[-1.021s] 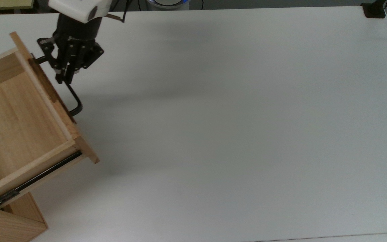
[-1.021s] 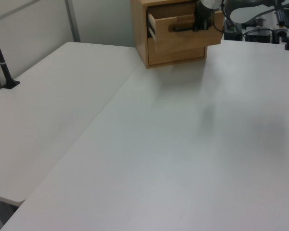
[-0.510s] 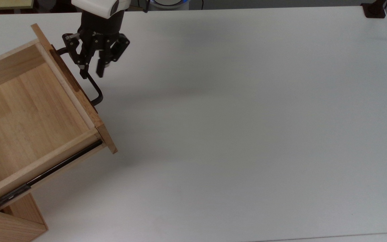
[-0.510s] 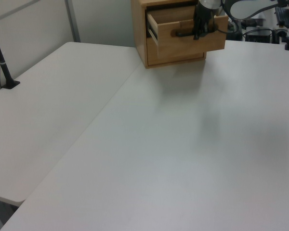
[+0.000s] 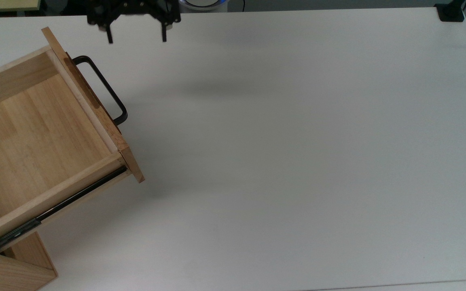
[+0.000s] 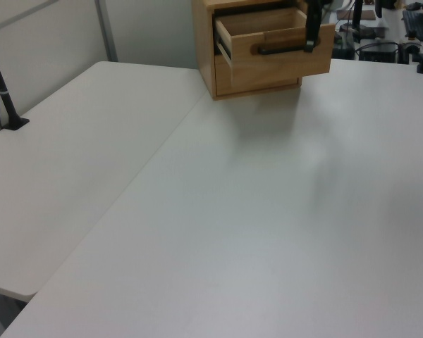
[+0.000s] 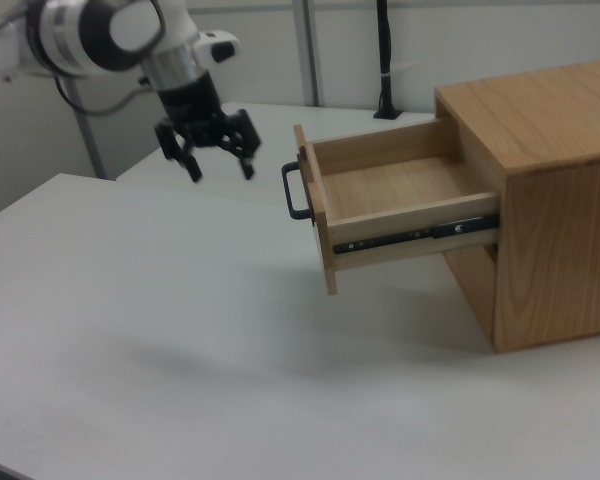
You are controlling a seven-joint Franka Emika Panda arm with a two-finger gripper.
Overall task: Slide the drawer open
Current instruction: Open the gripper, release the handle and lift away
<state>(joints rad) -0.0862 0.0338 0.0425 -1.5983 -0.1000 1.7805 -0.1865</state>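
The desk [image 5: 297,141] is a broad white surface, flat and matte; in the left view a seam runs between two slabs [image 6: 162,148], so it seems to be two desks pushed together; a light-wood cabinet [image 7: 540,180] stands directly on it, at the top view's left edge and the right view's right; a black post's base [image 5: 450,13] sits at the top view's upper right corner.
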